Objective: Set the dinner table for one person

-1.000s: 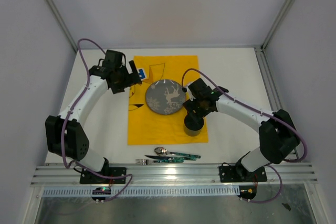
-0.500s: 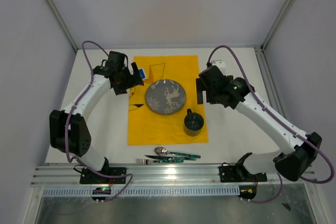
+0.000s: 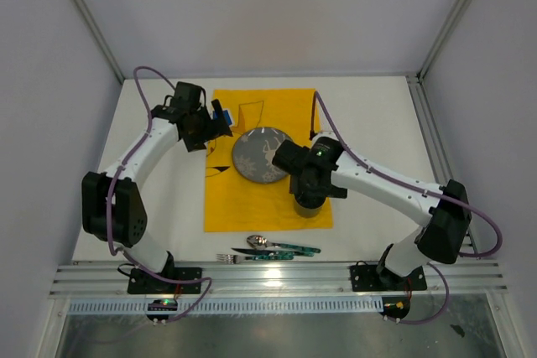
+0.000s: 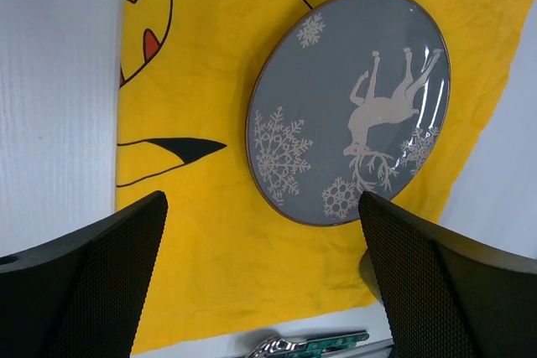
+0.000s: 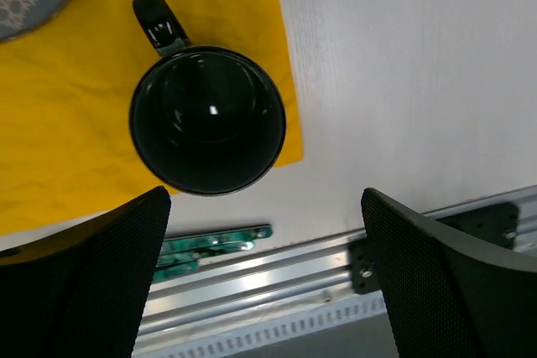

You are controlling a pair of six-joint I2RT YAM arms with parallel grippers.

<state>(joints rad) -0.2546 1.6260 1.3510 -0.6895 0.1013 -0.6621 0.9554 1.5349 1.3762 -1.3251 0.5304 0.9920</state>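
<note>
The large flat matte white rectangular bench (image 3: pixel 377 115) fills the floor of the cell in front of both arm bases. As the fixed, rigid surface that everything rests on, it is nothing to take hold of, so the handling question falls on what lies upon it. A yellow cartoon-printed cloth (image 3: pixel 252 203) is spread down its middle. It looks soft and thin, and would likely bunch if anything were dragged across it. On the cloth sits a round grey plate with a white reindeer and snowflakes (image 4: pixel 348 106). It is probably ceramic, stiff and breakable, and its low rim would be awkward to pinch from above. A glossy black mug (image 5: pixel 207 119) stands at the cloth's near right corner with its handle turned toward the plate. It looks smooth and likely slippery, so a grip across one wall at the rim seems surer than one on the small handle. Green-handled cutlery (image 3: pixel 273 247) lies on the bare bench just short of the near rail (thin, flat pieces that leave little to get under). The left claw (image 4: pixel 262 199) hangs spread wide and empty above the cloth's left edge. The right claw (image 5: pixel 267 194) is likewise released, poised over the mug and grasping nothing.
</note>
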